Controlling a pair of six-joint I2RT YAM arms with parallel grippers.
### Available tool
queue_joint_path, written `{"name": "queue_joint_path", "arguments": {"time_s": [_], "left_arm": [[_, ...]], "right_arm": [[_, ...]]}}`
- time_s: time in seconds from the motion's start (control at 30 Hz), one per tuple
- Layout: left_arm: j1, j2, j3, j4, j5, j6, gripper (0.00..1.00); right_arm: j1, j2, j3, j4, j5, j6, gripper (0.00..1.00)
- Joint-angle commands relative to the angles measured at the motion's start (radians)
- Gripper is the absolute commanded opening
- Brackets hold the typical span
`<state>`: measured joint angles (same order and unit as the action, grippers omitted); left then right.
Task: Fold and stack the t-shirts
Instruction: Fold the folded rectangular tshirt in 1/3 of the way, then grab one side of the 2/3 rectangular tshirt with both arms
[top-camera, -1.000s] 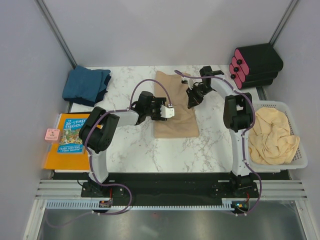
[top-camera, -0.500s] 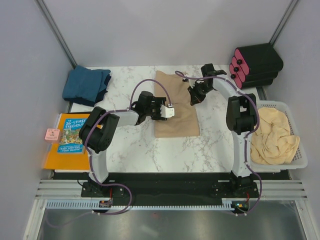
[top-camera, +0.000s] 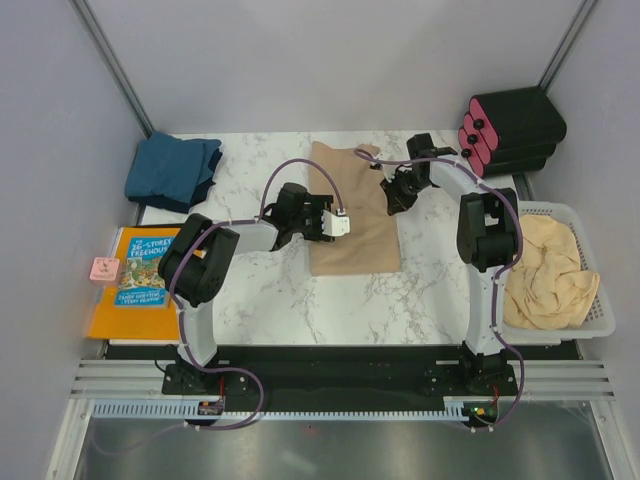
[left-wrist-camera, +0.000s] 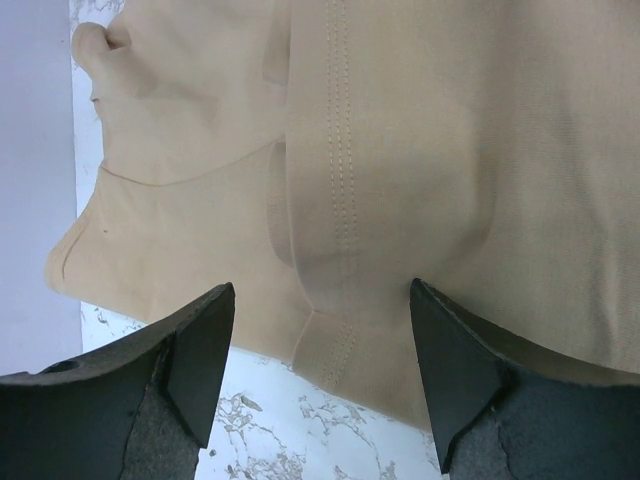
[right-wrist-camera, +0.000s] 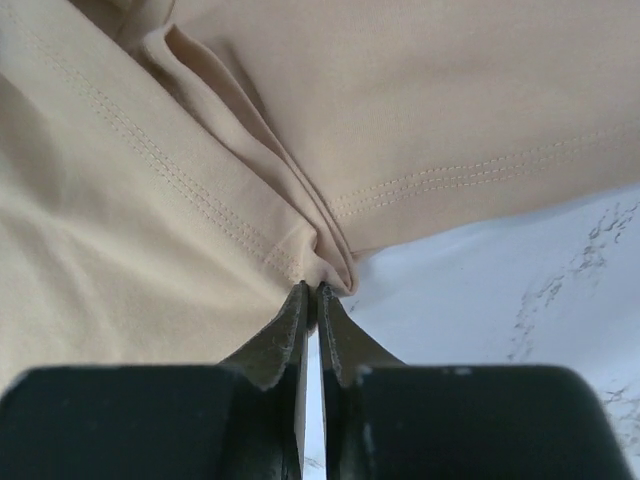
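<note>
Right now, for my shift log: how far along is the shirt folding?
Done: the teal t-shirt lies folded, far left. In hand: the tan t-shirt, a folded strip, right gripper pinching its edge, left gripper open above. Left: beige t-shirt crumpled in the basket.

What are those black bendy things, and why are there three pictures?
They are two robot arms bolted to a marble table. The big picture looks down from above; the other two come from little cameras on each wrist. A tan t-shirt lies flat in the middle. The left claw hangs open over it. The right claw is shut, pinching the shirt's edge. A folded blue t-shirt sits at the far left, a book nearer, and a crumpled beige t-shirt lies in the basket on the right.
</note>
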<state>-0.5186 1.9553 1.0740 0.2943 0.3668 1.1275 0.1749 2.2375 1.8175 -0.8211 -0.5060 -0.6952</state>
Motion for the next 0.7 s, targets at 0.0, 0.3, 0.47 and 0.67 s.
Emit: {"name": "queue_joint_path", "arguments": {"time_s": [0.0, 0.3, 0.47, 0.67], "left_arm": [[-0.004, 0.002, 0.004, 0.042, -0.003, 0.020, 0.78], [-0.004, -0.025, -0.039, 0.178, -0.072, -0.034, 0.79], [-0.003, -0.110, -0.075, 0.325, -0.137, -0.055, 0.80], [0.000, -0.310, -0.213, 0.382, -0.112, 0.036, 0.98]], "right_arm": [[-0.006, -0.047, -0.018, 0.048, 0.023, -0.007, 0.31], [-0.006, -0.128, -0.014, 0.085, 0.037, -0.006, 0.54], [-0.006, -0.217, -0.038, 0.082, 0.067, -0.046, 0.60], [0.029, -0.471, -0.316, 0.034, 0.132, -0.237, 0.68]]}}
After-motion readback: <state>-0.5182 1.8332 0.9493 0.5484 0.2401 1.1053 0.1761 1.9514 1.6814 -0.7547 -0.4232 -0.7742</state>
